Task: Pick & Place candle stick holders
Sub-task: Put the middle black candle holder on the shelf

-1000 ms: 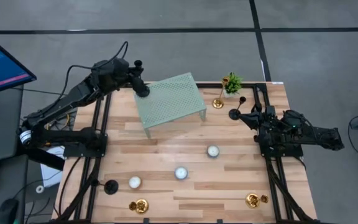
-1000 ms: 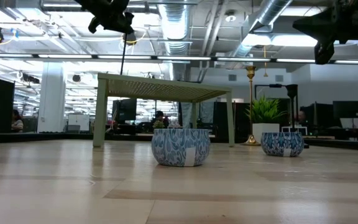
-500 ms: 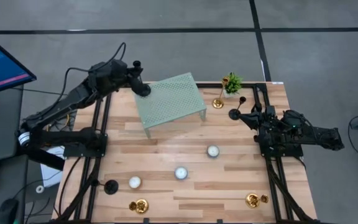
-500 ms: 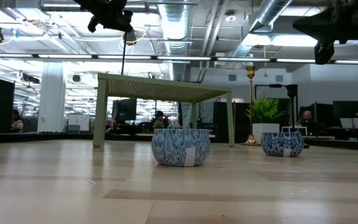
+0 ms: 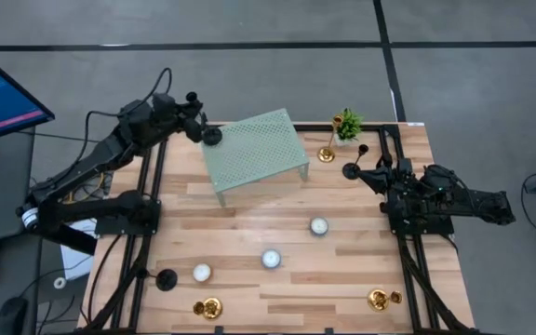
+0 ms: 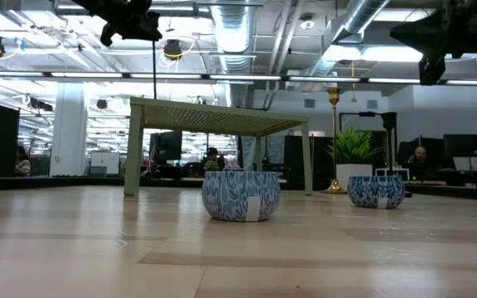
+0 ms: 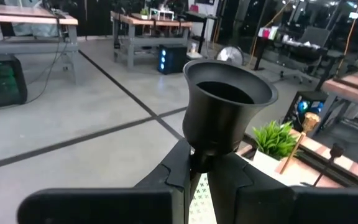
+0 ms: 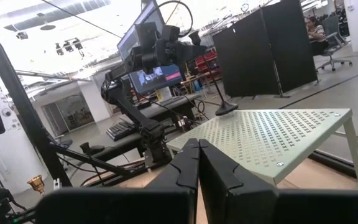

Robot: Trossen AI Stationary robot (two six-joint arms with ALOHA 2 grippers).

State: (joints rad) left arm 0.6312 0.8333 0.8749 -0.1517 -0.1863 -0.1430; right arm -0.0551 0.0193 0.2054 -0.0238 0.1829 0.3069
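The left gripper (image 5: pixel 190 115) hung over the green mesh stand's (image 5: pixel 257 149) far left corner, fingers (image 7: pixel 225 176) clamped on a black candlestick holder (image 7: pixel 224 111). The right gripper (image 5: pixel 380 177) waited above the worktop's (image 5: pixel 249 223) right edge, fingers pressed together, empty.

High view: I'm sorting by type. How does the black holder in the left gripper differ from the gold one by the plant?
Black holder: dull, clamped in the left gripper at the green rack's corner. Gold holder: shiny, standing free beside the plant. Both have slim stems and round bases.
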